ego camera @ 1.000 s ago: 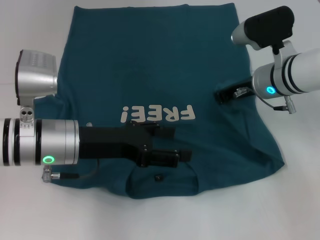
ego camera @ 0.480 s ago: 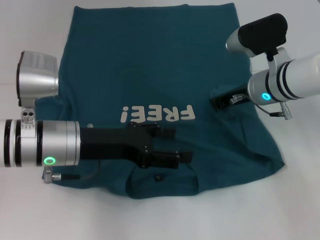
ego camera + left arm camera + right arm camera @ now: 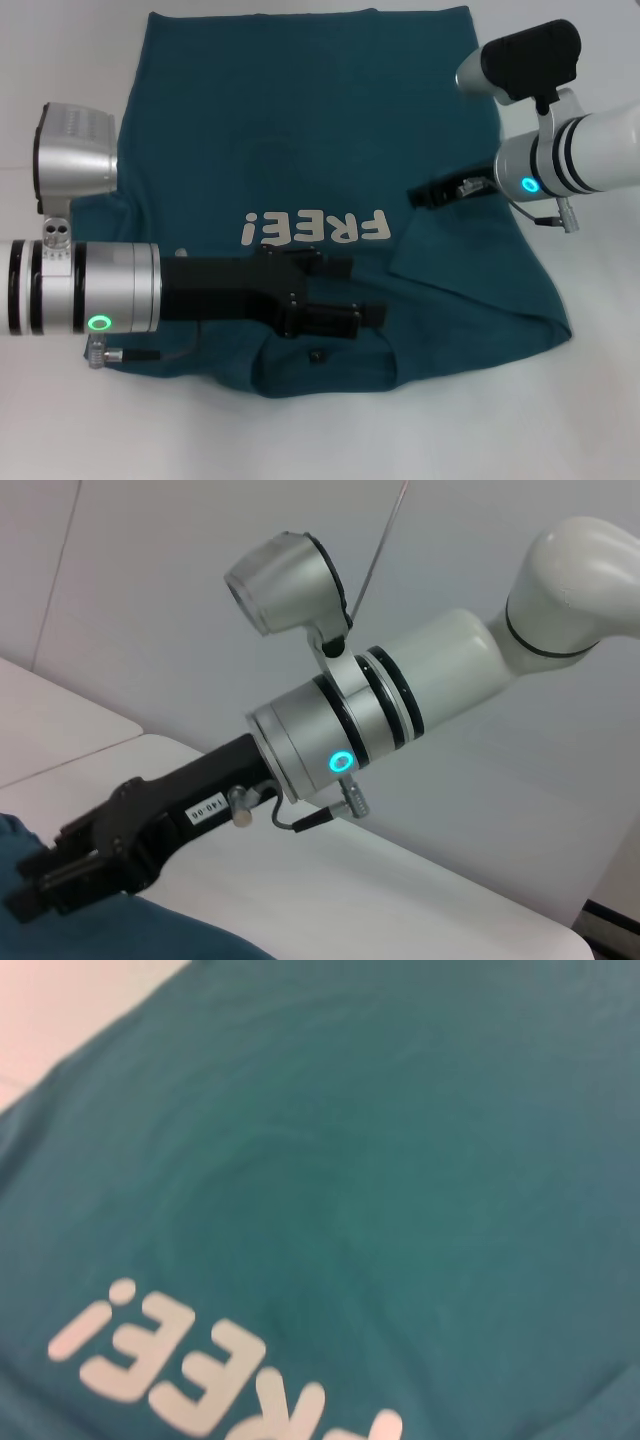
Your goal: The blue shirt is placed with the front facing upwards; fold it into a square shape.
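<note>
The blue shirt [image 3: 300, 120] lies spread on the white table, its white "FREE!" lettering [image 3: 315, 228] facing up and a small dark neck tag [image 3: 318, 355] near the front edge. My right gripper [image 3: 415, 195] is opening at the shirt's right side, and the cloth rises in a slanted fold from there to the right corner. The left wrist view shows the same right gripper [image 3: 25, 905] opening at the blue cloth [image 3: 150, 935]. My left gripper [image 3: 375, 315] is open and lies across the shirt below the lettering. The right wrist view shows shirt, lettering and a corner of white table.
The white table [image 3: 600, 420] surrounds the shirt with bare room in front and to the right. The left arm's silver body [image 3: 80, 290] covers the shirt's left edge.
My right gripper has started to open at the shirt's right side. The left arm has stayed still.
</note>
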Robot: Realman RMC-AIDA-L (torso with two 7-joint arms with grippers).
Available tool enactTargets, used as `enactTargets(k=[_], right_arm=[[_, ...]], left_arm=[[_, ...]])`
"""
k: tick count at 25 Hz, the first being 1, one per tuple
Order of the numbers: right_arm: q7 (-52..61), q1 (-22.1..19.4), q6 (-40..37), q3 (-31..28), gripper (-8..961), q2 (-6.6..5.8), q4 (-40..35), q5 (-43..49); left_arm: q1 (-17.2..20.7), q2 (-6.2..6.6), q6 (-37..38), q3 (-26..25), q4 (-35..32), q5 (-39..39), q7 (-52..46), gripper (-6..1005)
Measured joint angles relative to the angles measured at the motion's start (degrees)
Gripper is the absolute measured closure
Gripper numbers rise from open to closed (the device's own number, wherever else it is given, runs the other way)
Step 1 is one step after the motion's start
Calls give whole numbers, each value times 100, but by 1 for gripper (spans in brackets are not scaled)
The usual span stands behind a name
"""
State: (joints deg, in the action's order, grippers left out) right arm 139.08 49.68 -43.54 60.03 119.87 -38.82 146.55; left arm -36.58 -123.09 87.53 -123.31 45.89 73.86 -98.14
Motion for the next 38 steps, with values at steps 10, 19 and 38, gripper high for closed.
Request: enactTargets(k=[10, 19, 38], right_arm=[[-651, -47, 322, -5, 277, -18, -32, -903], [-821, -161, 493, -60, 74, -42, -115, -1118], [-6448, -2069, -1906, -661, 8, -72, -382, -6021]], left_arm=[[46, -27, -17, 0, -7, 22, 5, 125], [46, -69, -49, -26, -14, 108, -6, 124], [4, -76, -1094, -543, -679, 684, -218, 124]])
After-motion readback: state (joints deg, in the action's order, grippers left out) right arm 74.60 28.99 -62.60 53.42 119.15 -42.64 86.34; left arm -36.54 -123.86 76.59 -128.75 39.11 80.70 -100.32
